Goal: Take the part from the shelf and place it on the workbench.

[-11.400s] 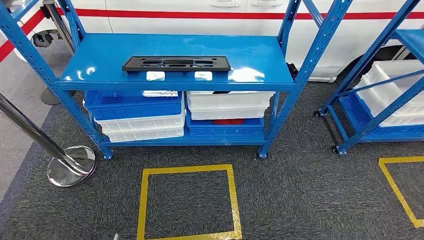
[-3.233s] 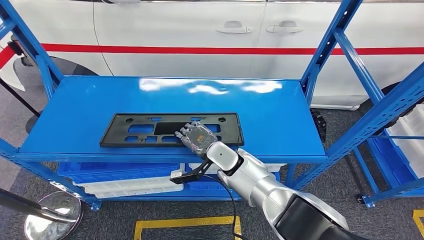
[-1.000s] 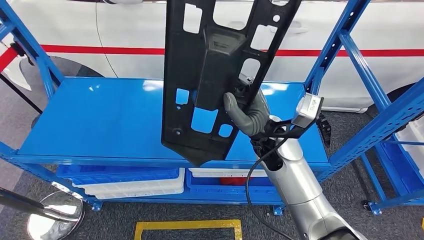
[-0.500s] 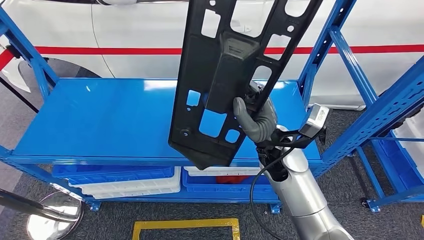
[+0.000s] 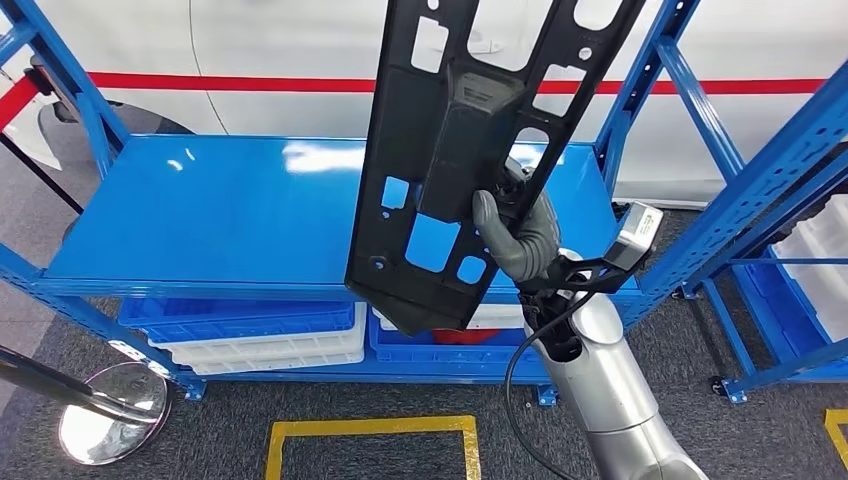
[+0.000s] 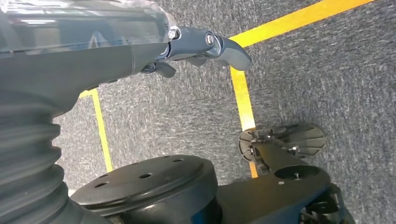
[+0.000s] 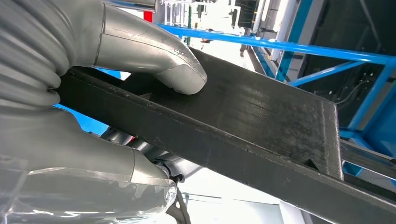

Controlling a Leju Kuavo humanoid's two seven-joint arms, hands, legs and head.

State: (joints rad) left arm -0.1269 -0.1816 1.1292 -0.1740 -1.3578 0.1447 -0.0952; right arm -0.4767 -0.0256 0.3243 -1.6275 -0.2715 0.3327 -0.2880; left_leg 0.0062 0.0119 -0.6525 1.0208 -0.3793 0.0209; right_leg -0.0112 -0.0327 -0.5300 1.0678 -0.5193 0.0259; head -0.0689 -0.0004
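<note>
A: We see the blue shelf (image 5: 220,215) with its top bare and glossy. Its slanted uprights (image 5: 640,75) rise on both sides, and the right one stands just beside the raised part (image 5: 470,150).

B: Below us lies grey carpet (image 5: 400,395) with a yellow taped square (image 5: 370,430). That floor in front of the shelf is open to us.

A: Around it: a white car (image 5: 280,50) with a red stripe behind the shelf, blue and white bins (image 5: 260,335) on the lower tier, a chrome stanchion base (image 5: 110,425) at the lower left, and a second blue rack (image 5: 780,200) at the right.

B: The part is off the shelf, held nearly upright and tilted, its top past the picture's edge, its lower end in front of the shelf's front edge.

A: Our right hand (image 5: 520,235) clamps it near the middle, thumb (image 7: 154,58) pressed on one face, the other fingers behind it.

B: Our left hand (image 6: 196,44) hangs over the carpet, fingers loosely bent, gripping nothing.
</note>
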